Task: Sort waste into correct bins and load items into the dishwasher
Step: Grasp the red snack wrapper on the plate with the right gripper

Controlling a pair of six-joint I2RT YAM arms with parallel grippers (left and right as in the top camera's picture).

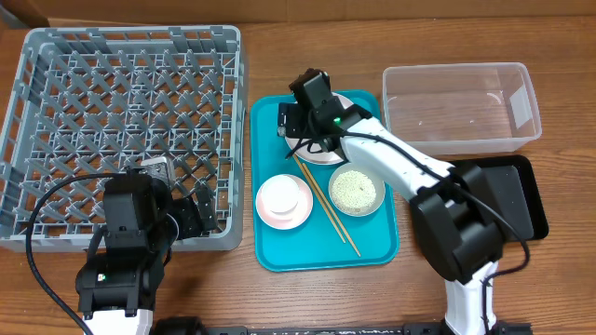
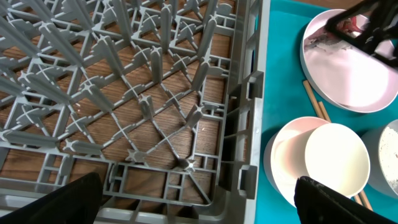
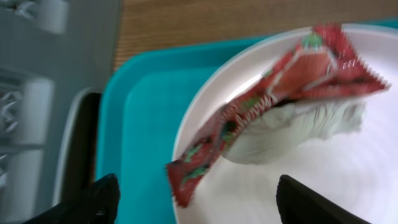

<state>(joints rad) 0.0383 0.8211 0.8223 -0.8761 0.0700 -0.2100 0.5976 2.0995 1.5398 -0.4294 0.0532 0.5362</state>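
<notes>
Dish rack crate [image 1: 121, 121] stands at the left of the surface. The left gripper [image 2: 199, 199] hangs over its near right corner, jaws wide, holding nothing. Teal tray [image 1: 289, 247] sits beside it, with clear tub [image 1: 461, 107] and black tray [image 1: 529, 205] further right. On the teal tray, white plate [image 3: 348, 180] bears the foil wrapper [image 3: 292, 81]. The right gripper [image 3: 199, 205] has its jaws apart astride the wrapper; contact not determinable. Grey bowl [image 1: 332, 195] holds rice [image 1: 354, 189].

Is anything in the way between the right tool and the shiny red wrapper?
No, nothing visible. The right tool hangs just above the wrapper, fingers spread to either side, and the wrapper lies uncovered on the white plate.
</notes>
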